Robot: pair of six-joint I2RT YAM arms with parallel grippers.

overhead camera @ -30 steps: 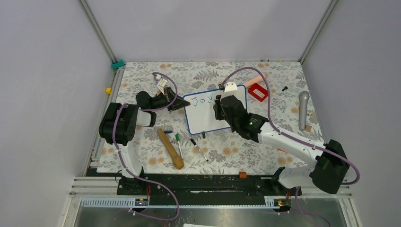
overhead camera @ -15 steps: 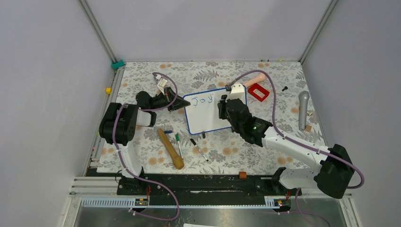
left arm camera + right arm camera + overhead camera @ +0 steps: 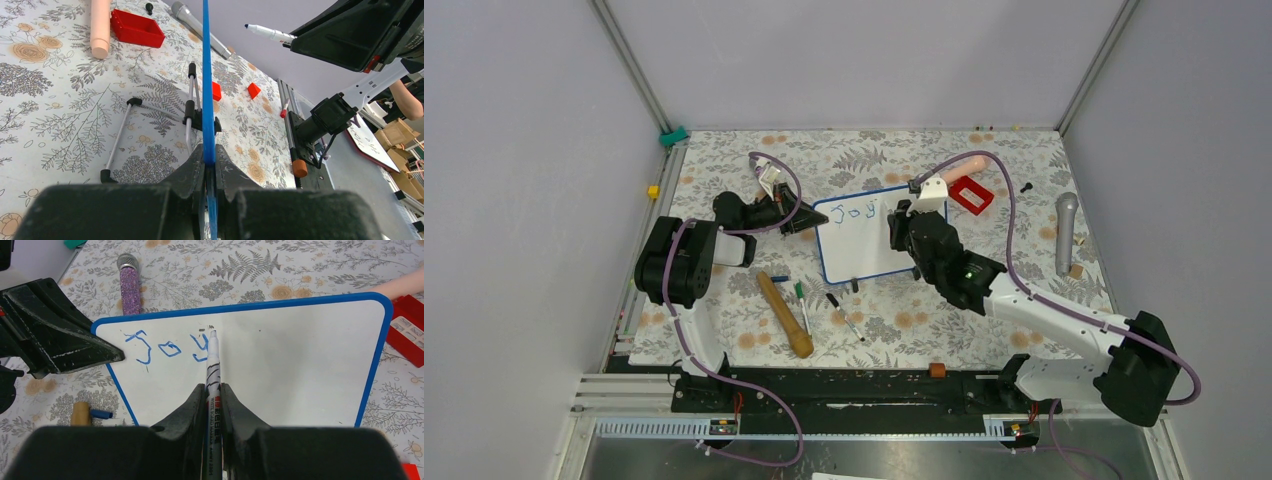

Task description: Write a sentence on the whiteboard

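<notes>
The whiteboard [image 3: 869, 245] sits mid-table with its long axis running left to right, its right end slightly farther and its written face toward the near side. The sentence [image 3: 167, 347] so far reads "Joy" in blue at the upper left corner. Over the last second the right gripper [image 3: 213, 390] has shifted rightward. It is clenched on a marker [image 3: 213, 357] whose tip is beside the y. The left gripper [image 3: 209, 162] stays clamped on the board's left edge.

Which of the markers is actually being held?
The white-barrelled marker clamped in the right gripper, pointing at the whiteboard beside the blue y; the green-capped pen and black-capped pen lie loose on the table.
</notes>
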